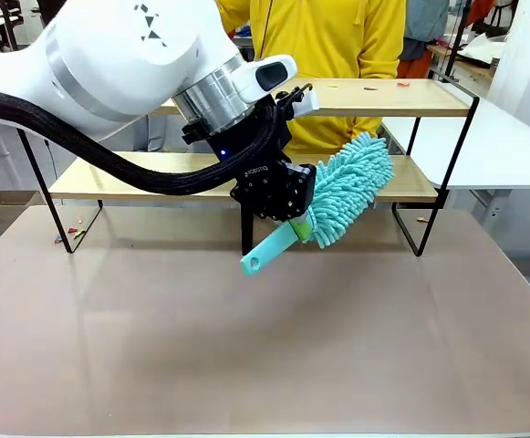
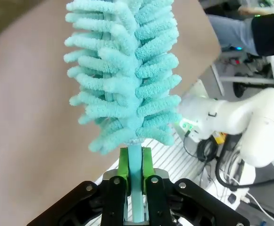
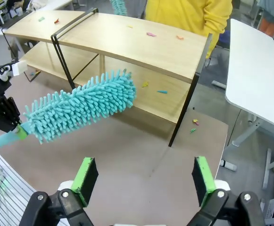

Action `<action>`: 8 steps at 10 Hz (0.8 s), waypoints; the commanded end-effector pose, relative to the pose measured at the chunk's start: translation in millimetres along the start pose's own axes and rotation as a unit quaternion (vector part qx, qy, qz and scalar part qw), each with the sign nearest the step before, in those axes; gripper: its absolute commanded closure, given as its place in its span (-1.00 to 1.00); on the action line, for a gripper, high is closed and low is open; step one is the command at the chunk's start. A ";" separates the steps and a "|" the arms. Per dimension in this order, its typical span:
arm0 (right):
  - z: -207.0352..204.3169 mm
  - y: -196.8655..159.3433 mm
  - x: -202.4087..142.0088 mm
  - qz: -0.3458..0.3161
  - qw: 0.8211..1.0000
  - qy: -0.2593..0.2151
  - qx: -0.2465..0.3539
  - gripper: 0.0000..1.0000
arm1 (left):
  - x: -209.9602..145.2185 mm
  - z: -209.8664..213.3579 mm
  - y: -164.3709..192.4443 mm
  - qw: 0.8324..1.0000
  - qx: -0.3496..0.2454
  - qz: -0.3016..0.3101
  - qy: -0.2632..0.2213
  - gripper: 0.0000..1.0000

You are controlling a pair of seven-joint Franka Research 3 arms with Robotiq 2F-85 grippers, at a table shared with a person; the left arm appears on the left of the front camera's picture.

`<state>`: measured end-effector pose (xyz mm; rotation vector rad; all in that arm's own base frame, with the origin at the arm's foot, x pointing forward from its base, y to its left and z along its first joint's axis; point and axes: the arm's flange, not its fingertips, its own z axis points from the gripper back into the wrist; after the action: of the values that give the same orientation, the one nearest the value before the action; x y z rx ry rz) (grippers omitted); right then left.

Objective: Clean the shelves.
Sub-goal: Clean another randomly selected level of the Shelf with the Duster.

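Front view showed the shelves (image 1: 374, 99) standing along the far side of the worktop (image 1: 246, 347), just before a person (image 1: 328, 36) in a yellow top. The left hand (image 1: 294, 219) hung over the worktop in front of the black centre post, its green pads pinching the flat handle of a turquoise duster (image 1: 347, 187). The handle's free end pointed down toward the worktop. The fluffy head slanted up to the robot's right, across the front of the lower board; whether it touched the wood could not be told. Left wrist view had the left hand (image 2: 135, 165) pressed on the handle from both sides, with the duster (image 2: 125, 75) head straight beyond. Right wrist view caught the right hand (image 3: 145, 178) spread wide above the worktop, apart from the shelves (image 3: 127, 44). Small coloured scraps (image 3: 151, 34) lay on both boards.
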<state>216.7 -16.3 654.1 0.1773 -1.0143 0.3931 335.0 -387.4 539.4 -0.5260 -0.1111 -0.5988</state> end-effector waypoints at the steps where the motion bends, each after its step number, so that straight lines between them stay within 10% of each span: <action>1: -0.2 -0.9 -0.8 0.004 1.000 -0.001 0.004 -1.00 | -6.4 -7.3 -16.4 0.996 0.054 0.055 -0.033 0.74; 8: -0.2 -0.9 -0.8 0.004 1.000 -0.001 0.004 -1.00 | 27.9 -1.6 -5.8 0.952 0.121 0.252 -0.125 0.74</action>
<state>216.7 -16.3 654.1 0.1773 -1.0144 0.3930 349.9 -391.4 544.1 -0.3959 -0.2426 -0.0596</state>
